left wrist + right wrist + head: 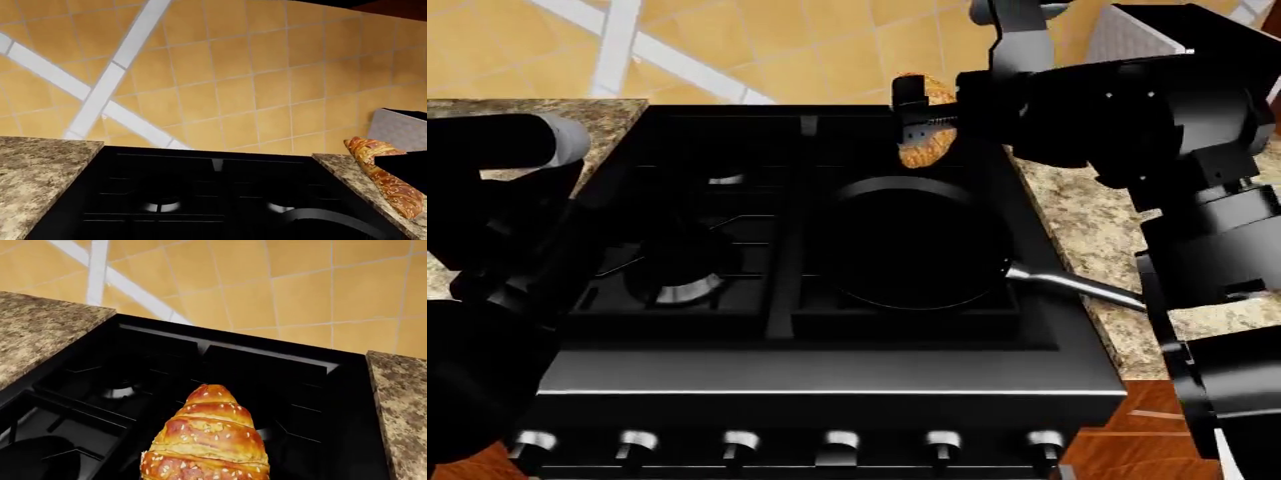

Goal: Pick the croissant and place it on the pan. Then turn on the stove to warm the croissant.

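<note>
My right gripper [924, 118] is shut on the golden-brown croissant [929, 150] and holds it in the air over the back of the black stove [787, 350], just beyond the far rim of the round black pan [901, 245]. The pan sits on the right front burner with its silver handle [1074, 284] pointing right. The croissant fills the lower middle of the right wrist view [210, 440] and shows in the left wrist view [387, 175], with the pan's rim [320, 217] below it. My left arm [494, 200] hangs over the stove's left side; its gripper is not visible.
Several silver-tipped knobs [841, 440] line the stove's front. Granite counter lies on both sides of the stove [1081, 215] [40, 175]. A grey-white appliance [1128, 40] stands at the back right. A tiled yellow wall [253, 75] rises behind.
</note>
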